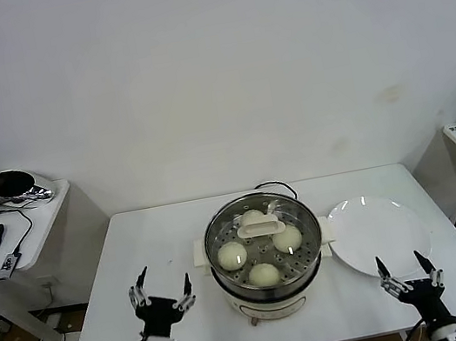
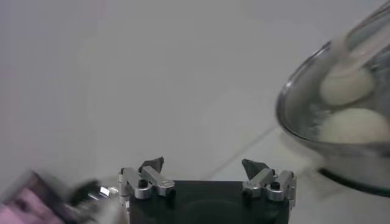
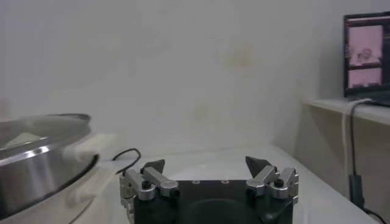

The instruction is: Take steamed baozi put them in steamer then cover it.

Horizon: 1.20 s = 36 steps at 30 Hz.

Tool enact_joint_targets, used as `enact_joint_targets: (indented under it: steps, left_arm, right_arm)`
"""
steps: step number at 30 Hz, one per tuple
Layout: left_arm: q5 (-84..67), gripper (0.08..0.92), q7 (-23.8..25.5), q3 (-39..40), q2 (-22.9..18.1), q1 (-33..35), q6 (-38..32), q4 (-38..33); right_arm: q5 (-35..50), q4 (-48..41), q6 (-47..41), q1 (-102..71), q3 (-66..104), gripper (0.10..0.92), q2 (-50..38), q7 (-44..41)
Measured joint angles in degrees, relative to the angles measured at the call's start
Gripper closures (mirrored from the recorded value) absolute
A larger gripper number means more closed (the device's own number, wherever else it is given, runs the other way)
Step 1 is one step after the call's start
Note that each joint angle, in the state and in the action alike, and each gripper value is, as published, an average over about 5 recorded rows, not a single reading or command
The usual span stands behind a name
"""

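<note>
the covered steamer (image 1: pixel 264 257) blocks the middle of the white table (image 1: pixel 151 237), the white plate (image 1: pixel 376 234) fills the space just to its right, and bare tabletop lies open to its left.

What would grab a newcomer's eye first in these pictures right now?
The shiny steamer at the table's middle, its glass lid on and baozi visible through it. Just to its right lies a bare white plate. At the near edge both tools wait open and holding nothing: the left tool left of the steamer, the right tool by the plate's near rim.
</note>
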Motion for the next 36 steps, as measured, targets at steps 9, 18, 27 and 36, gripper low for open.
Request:
enact_joint_targets:
  steps: [9,18,27,36]
  left_arm:
    - [-13.43,0.177,0.52,-4.2,-0.69,6.03,-7.3,0.08]
    - [-17.9,0.177,0.7,-5.66,-2.0,9.68,-8.64,-0.76]
    - [-19.08,0.177,0.95,-6.33,-2.4,11.85,-9.23,-1.81]
    - [-19.4,0.177,1.13,-6.78,-2.12,13.16,-9.43,-2.43]
  right_arm:
    - [-0.85,1.3,0.22,-1.74,-1.98,0.203,-1.08,0.63]
    - [-2.05,1.49,0.55,-2.35,-2.9,0.203,-1.24,1.63]
    - [-4.02,2.44,-0.75,-2.75,-3.67,0.203,-1.12,1.85]
    - [-4.9,3.15,-1.53,-2.74,-3.29,0.203,-1.42,1.71]
